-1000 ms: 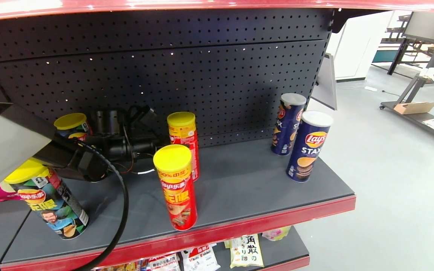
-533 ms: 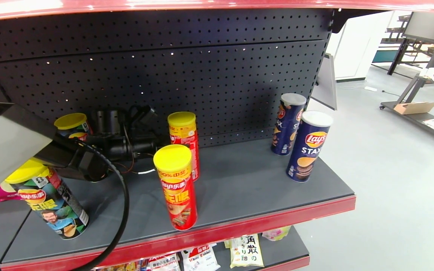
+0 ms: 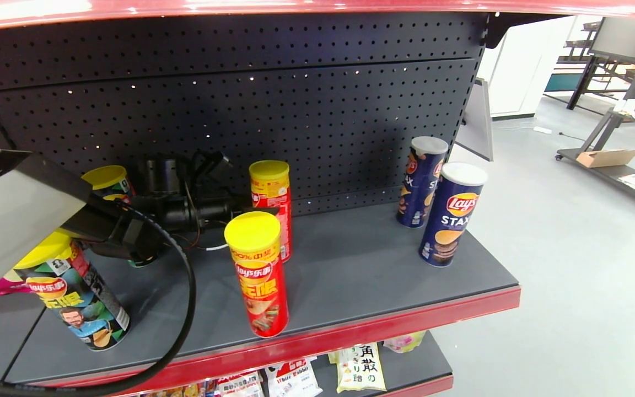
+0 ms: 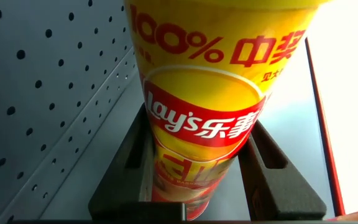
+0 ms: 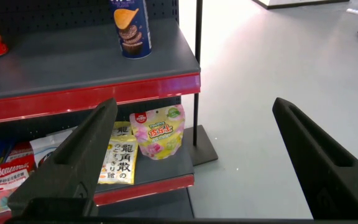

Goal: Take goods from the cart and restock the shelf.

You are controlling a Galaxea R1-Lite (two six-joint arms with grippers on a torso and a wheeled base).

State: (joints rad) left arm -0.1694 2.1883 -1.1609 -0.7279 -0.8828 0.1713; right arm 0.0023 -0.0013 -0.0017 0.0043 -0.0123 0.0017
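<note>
Left gripper (image 3: pixel 268 211) clamped on rear red can (image 3: pixel 269 184), upright at centre-left, at the back of the shelf (image 3: pixel 361 264) | front red can (image 3: pixel 257 275) just before it | right gripper (image 5: pixel 191 155) fingers spread wide, grasping nothing.

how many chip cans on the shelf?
6. Right: front blue can, rear blue can. Middle: front red can, rear red can in left gripper. Left: front green can, rear green can, partly hidden.
</note>
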